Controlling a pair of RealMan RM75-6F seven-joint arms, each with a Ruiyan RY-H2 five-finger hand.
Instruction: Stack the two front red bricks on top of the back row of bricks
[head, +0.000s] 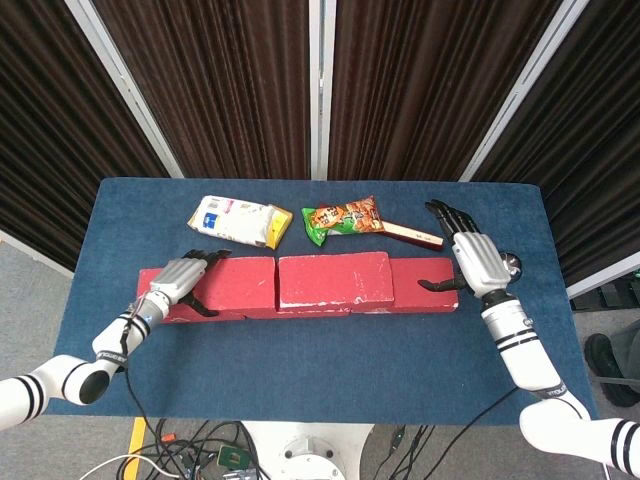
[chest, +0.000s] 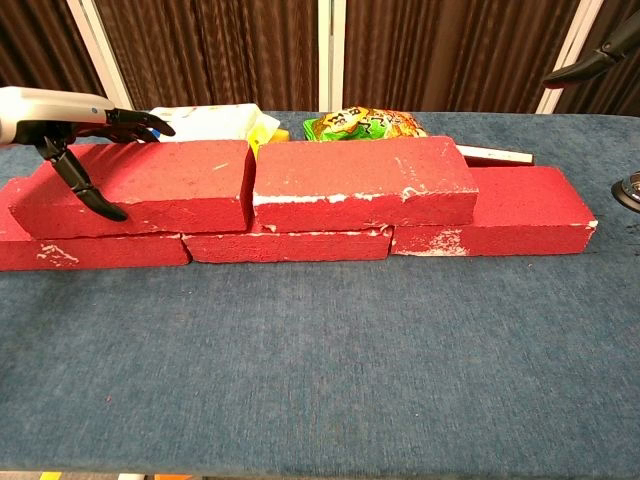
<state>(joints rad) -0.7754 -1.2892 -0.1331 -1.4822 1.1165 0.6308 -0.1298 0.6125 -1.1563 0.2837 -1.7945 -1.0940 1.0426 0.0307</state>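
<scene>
Two red bricks (chest: 250, 185) lie end to end on the back row (chest: 490, 225). The left hand (head: 178, 278) clasps the left brick's end. The right hand (head: 470, 258) hovers, fingers spread. Snack bags' (head: 342, 218) print is unreadable.

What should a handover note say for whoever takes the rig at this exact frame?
Left hand: grips the left end of the left upper brick, fingers over its top, thumb on the front face.
Right hand: open beside the right end of the bottom row, holding nothing.
Bricks: both upper bricks sit on the bottom row; the right upper brick is set, and the left one lies almost against it.
Done: both bricks stacked.
Left: release the left brick, pull both hands clear.
Behind the row lie a white snack bag, a green snack bag and a slim box.
</scene>
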